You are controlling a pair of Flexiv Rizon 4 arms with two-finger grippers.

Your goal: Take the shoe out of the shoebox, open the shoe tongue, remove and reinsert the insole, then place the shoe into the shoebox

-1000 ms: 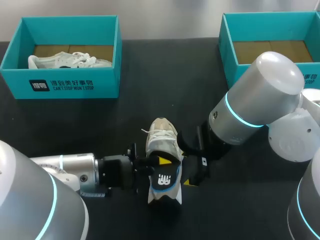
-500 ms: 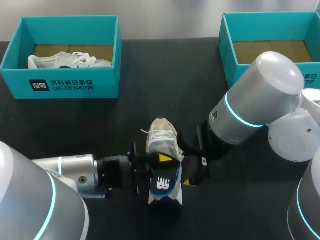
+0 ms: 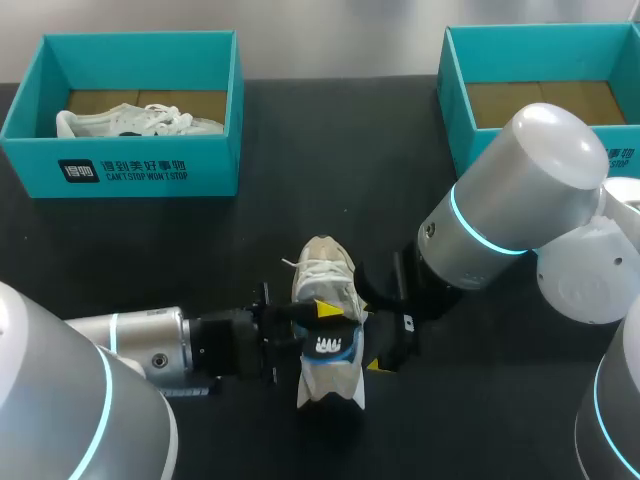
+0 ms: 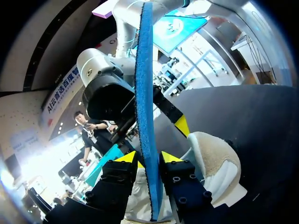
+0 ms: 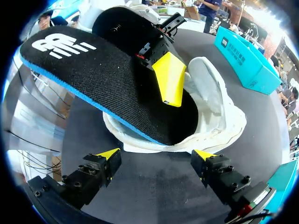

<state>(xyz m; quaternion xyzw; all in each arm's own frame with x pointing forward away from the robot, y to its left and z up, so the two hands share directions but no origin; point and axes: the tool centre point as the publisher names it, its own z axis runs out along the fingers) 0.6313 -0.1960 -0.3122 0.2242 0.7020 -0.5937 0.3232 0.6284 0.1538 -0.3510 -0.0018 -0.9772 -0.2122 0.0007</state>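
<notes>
So, small update: over the last second the insole (image 3: 329, 350) tips up and creeps toward the shoe (image 3: 322, 272). A second ago its logo end sat further back and lay flatter to the head camera. Now it looks shorter and steeper, more of the pale blue underside shows, and the logo is closer in to the shoe's collar. The left arm has shifted a touch with it, while the right arm hasn't budged.

The left gripper (image 4: 148, 158) is clamped on the insole, one yellow tip on each face. You see the insole edge-on from that arm's own wrist cam. The right gripper (image 5: 158, 156) has its fingers spread wide with nothing between them, parked low just beside the shoe.

From the right wrist cam, the front of the insole is tucked down inside the shoe's opening and the logo half sticks out in the air. My guess is this is the reinsert part, feeding it forward, though honestly it could also be on its way out. Either way, the shoe is standing on the black table (image 3: 300, 150) between the two grippers. It's well apart from the teal shoebox (image 3: 452, 90) at the right, so boxing it up isn't started yet.
</notes>
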